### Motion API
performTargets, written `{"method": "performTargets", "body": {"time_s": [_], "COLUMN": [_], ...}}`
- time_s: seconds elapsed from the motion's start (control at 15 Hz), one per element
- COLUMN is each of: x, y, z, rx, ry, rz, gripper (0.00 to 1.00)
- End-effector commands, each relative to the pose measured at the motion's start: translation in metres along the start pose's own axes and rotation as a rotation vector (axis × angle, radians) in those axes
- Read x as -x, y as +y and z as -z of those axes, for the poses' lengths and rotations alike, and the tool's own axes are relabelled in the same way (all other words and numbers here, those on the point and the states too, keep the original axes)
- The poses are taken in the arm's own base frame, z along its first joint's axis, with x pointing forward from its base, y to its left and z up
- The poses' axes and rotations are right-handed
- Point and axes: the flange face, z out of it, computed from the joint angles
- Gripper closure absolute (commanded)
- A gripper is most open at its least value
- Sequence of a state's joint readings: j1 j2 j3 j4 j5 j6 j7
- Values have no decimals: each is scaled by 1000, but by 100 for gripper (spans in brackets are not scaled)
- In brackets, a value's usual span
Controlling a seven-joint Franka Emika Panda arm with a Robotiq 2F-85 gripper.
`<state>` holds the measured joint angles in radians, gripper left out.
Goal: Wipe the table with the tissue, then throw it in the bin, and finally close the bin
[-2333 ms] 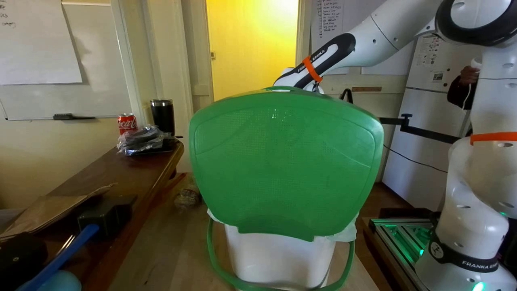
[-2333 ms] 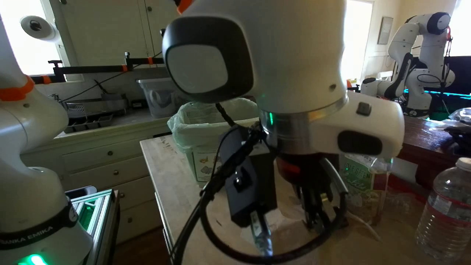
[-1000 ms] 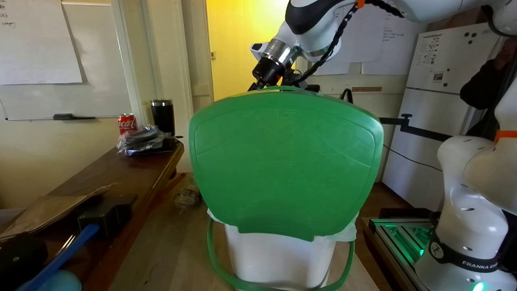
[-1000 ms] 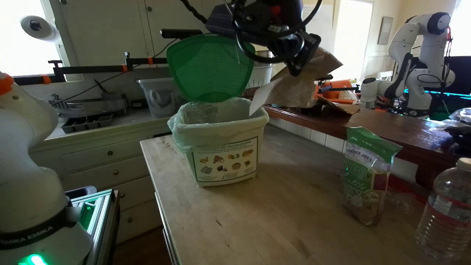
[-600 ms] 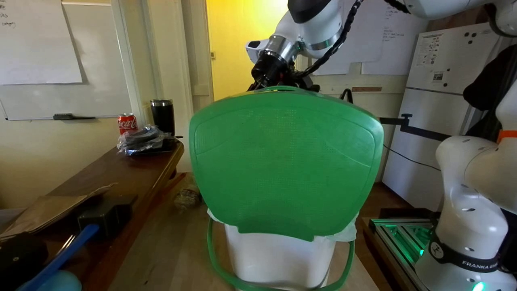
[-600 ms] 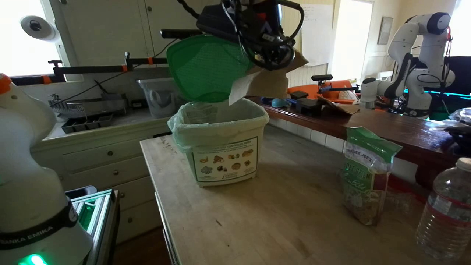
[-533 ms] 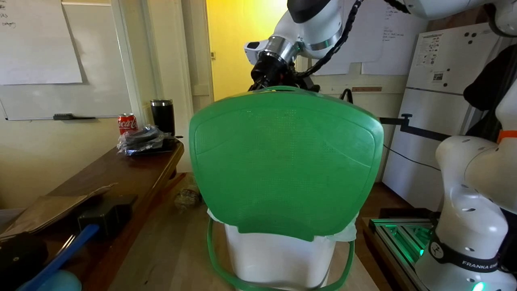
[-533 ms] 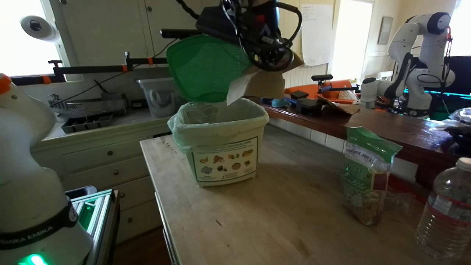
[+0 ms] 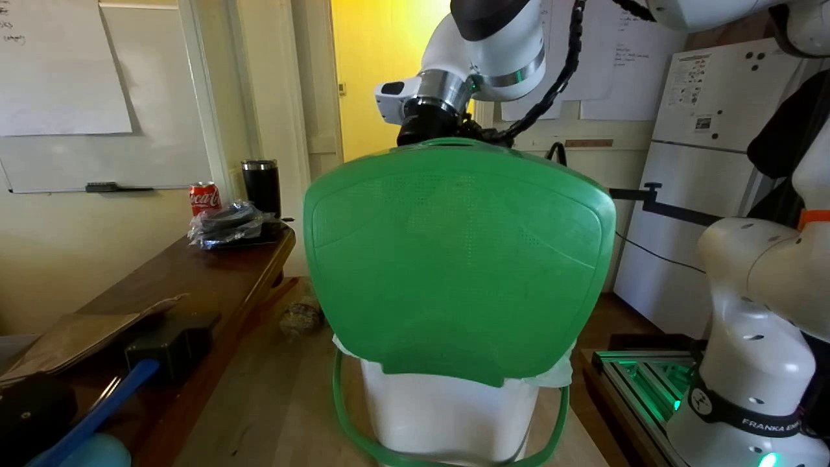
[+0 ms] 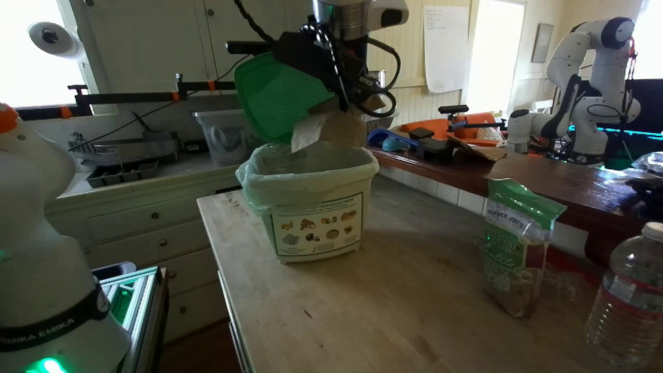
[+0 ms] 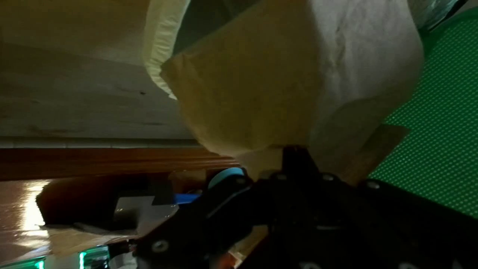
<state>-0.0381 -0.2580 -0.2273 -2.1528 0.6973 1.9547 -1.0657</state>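
Pale wooden countertop (image 10: 373,305) supported the white plastic bin (image 10: 317,225), its broad, rounded bright-green lid (image 10: 279,98) raised. The black gripper (image 11: 295,151), fingers clamped together on a bent brown-paper tissue (image 11: 254,89), had just brought it over the bin's mouth, suggesting that disposal was near. Lid mesh stood close beside the paper; open air lay opposite; rim clearance remained uncertain.

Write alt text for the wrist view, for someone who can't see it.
The gripper holds brown paper over the open bin, hiding most of its mouth. The bin's green lid shows at right; the wooden table lies upper left, a darker, glossy counter lower left.
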Motion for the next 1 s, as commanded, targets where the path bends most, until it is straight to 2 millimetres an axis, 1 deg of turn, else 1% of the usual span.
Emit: {"method": "performTargets", "body": {"time_s": [0.0, 0.2, 0.53, 0.8, 0.87, 0.93], "x": [0, 1, 13, 21, 22, 23], "y": [-3, -2, 4, 9, 10, 10], "z": [-32, -52, -78, -86, -86, -84], "rx": [-68, -86, -56, -5, 9, 16], "ry": [-68, -139, -295, -401, -418, -429], "rz": [31, 43, 73, 115, 126, 140], "gripper": [99, 99, 99, 99, 97, 70]}}
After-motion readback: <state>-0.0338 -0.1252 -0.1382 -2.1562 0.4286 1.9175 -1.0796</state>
